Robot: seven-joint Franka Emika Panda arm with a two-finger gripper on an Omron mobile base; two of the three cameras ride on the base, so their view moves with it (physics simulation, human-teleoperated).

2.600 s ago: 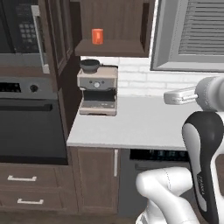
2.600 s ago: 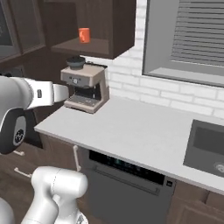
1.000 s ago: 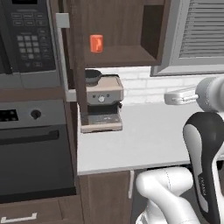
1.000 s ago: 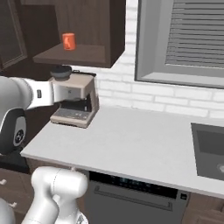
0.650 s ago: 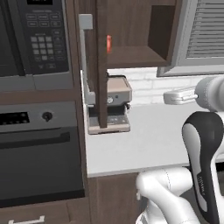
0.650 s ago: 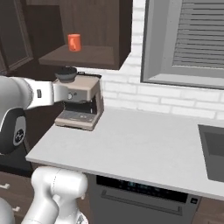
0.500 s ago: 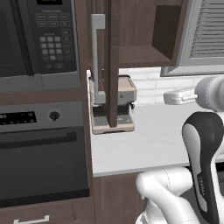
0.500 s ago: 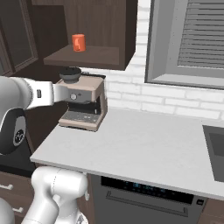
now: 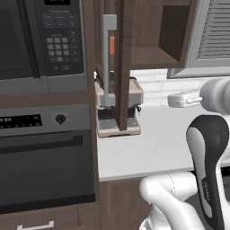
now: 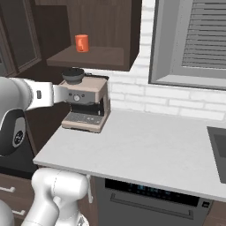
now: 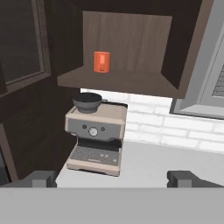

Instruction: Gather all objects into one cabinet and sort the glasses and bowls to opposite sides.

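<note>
Pale grey counter (image 10: 145,150) below a white brick wall (image 10: 176,99). Nearest, the gripper (image 11: 113,178) is spread wide with nothing between its fingertips (image 11: 41,178). Beyond it, an espresso machine (image 11: 95,135) stands on the counter. Farthest, an orange mug (image 11: 102,61) stands upright on the open cabinet's shelf (image 11: 131,81), toward its left side.

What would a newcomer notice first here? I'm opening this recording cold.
The bright orange mug stands alone on the shelf of the open dark-brown cabinet. Directly below, a beige espresso machine sits on the pale counter against the white brick wall. In the hand view, the gripper faces both, jaws wide apart.
</note>
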